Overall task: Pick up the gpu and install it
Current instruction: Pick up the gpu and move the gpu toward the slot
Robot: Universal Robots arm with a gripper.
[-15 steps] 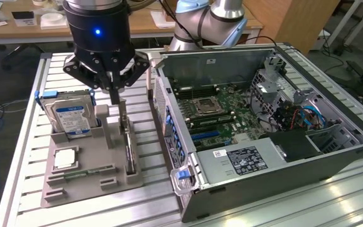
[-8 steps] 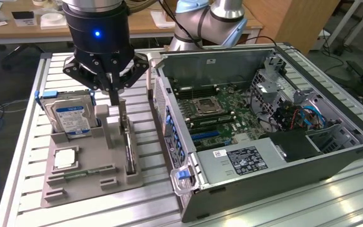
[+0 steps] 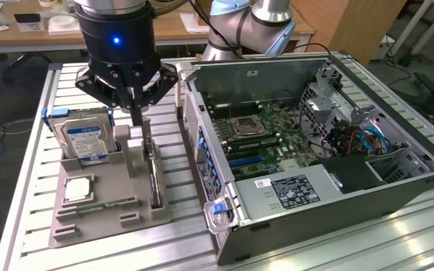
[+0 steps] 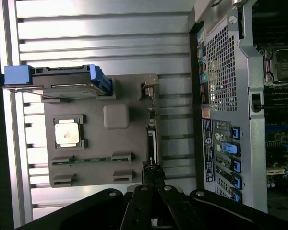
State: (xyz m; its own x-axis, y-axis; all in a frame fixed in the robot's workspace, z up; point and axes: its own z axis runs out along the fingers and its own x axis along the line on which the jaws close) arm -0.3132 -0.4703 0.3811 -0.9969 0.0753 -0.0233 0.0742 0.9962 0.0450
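The gripper [image 4: 151, 176] hangs over a grey holder [image 4: 101, 143] on the slatted worktop [image 4: 105, 33], its jaws pressed together. Their tips lie over one end of the gpu [image 4: 152, 136], which stands on edge in a slot on the holder's side nearest the computer case [image 4: 225, 96]. Whether they touch it is unclear. The holder also carries a blue-railed hard drive [image 4: 62, 79], a square processor [image 4: 68, 132] and a narrow memory stick [image 4: 89, 160].

Exterior view slants down nearby — wrist view straight down; both share tray [image 3: 104, 223] [image 4: 101, 153].
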